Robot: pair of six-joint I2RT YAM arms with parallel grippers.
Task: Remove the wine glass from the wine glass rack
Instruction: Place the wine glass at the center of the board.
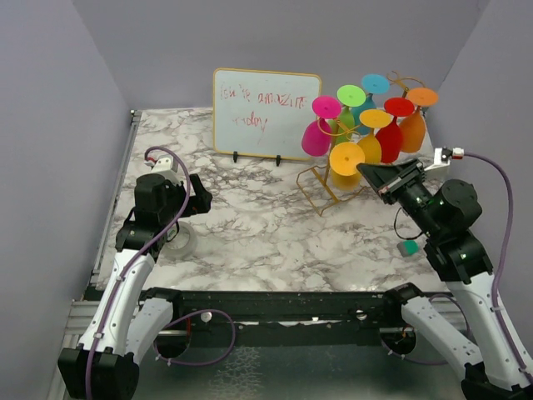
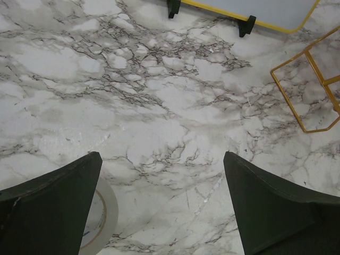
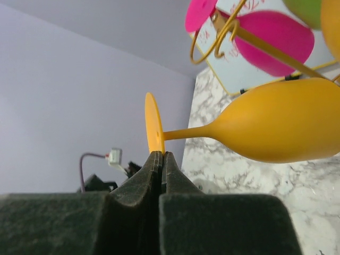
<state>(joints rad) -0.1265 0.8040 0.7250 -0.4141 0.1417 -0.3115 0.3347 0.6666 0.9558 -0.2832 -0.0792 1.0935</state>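
Observation:
The gold wire wine glass rack (image 1: 320,190) stands at the back right and carries several coloured glasses. An orange wine glass (image 1: 347,158) is off the rack, in front of it, foot toward me. My right gripper (image 1: 365,169) holds it up. In the right wrist view its jaws (image 3: 161,154) are pressed shut on the lower edge of the orange wine glass's (image 3: 276,125) foot disc, under the gold rail (image 3: 265,45). My left gripper (image 1: 198,193) hovers over the marble on the left, wide open (image 2: 162,155) and holding nothing.
A white dry-erase board (image 1: 266,112) with red writing stands behind the rack. A roll of white tape (image 2: 109,212) lies under the left gripper. A small green object (image 1: 408,247) sits beside the right arm. Grey walls close off the table (image 1: 266,225) on three sides.

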